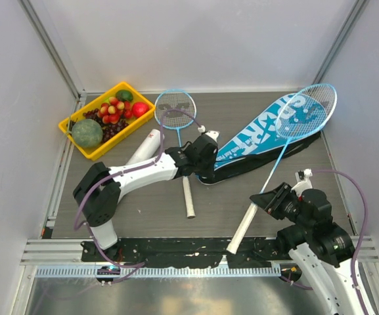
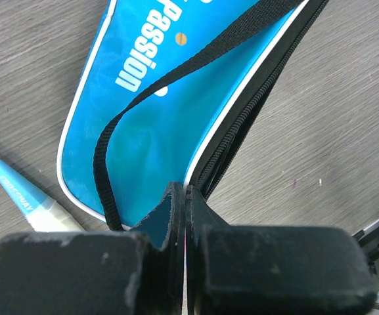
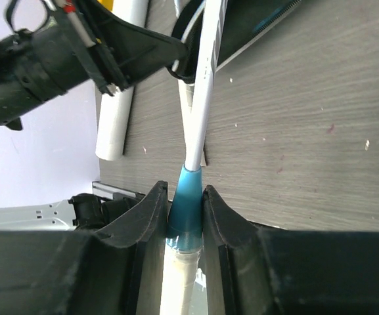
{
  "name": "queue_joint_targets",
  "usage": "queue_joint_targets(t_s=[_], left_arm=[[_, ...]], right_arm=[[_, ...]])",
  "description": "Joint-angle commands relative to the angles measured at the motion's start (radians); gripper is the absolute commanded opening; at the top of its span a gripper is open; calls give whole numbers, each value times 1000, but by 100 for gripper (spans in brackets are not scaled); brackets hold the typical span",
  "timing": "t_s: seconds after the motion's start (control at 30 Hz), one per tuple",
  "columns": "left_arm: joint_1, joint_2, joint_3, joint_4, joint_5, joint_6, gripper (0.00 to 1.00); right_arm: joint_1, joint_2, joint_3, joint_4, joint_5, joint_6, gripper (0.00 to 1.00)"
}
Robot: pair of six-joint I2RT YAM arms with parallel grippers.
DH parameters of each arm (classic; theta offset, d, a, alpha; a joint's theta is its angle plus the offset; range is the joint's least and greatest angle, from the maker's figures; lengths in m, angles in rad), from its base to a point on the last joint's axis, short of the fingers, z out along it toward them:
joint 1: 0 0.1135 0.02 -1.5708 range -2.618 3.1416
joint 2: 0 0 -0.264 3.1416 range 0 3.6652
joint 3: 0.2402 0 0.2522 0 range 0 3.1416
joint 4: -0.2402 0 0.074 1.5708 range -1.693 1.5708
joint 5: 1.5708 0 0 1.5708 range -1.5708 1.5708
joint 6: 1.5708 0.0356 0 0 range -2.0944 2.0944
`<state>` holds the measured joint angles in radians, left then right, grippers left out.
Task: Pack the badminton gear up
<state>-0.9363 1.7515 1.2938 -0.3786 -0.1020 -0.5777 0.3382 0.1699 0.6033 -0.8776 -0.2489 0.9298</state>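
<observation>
The blue SPORT bag (image 1: 258, 136) lies at the middle right with a black strap (image 2: 176, 72) across it. My left gripper (image 1: 207, 169) is shut on the edge of the bag's narrow end by the zipper (image 2: 186, 193). One light-blue racket (image 1: 175, 109) lies flat beside it, handle toward me. My right gripper (image 1: 268, 199) is shut on the second racket (image 1: 305, 110), clamped on the blue cone above its white handle (image 3: 188, 197); the racket's head rests over the bag. The white tube (image 1: 147, 146) lies partly under the left arm. A small white bracket (image 1: 201, 128) sits on my left gripper.
A yellow tray (image 1: 71, 131) of fruit stands at the back left. Grey walls close in the sides and back. The table's metal front rail (image 1: 176, 248) runs under the held racket's handle end. A small white bracket sits on the right arm.
</observation>
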Motion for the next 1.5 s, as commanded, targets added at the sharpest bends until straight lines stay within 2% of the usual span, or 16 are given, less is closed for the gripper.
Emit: queue_joint_targets(t_s=[0.0, 0.13, 0.33, 0.5, 0.63, 0.67, 0.77, 0.93, 1.03, 1.23, 1.47], left_arm=[[50, -17, -16, 82, 41, -131, 0], [68, -17, -5, 86, 22, -151, 0], [68, -17, -1, 66, -28, -102, 0], [-4, 3, 33, -41, -99, 93, 0], [-79, 40, 78, -146, -125, 168, 0], [-87, 48, 87, -163, -114, 183, 5], [-99, 71, 116, -169, -71, 237, 33], [-99, 157, 248, -192, 24, 381, 54], [-99, 233, 352, -220, 93, 443, 57], [-108, 336, 453, -249, 97, 490, 62], [-125, 453, 555, -333, -39, 526, 64]], right_arm=[[-1, -44, -22, 3, 28, 70, 5], [-2, -81, 1, -49, 92, 84, 5], [-1, -99, -13, -70, 105, 64, 5], [-2, -124, 32, -98, 169, 29, 5], [-2, -124, 56, -100, 191, 6, 5], [-1, -125, 58, -98, 195, 1, 6], [1, -138, 72, -100, 200, -11, 5], [-2, -167, 89, -83, 203, -25, 5], [-1, -219, 104, -83, 217, -25, 5], [1, -254, 130, -83, 232, -31, 5], [-1, -271, 174, -77, 246, -43, 5]])
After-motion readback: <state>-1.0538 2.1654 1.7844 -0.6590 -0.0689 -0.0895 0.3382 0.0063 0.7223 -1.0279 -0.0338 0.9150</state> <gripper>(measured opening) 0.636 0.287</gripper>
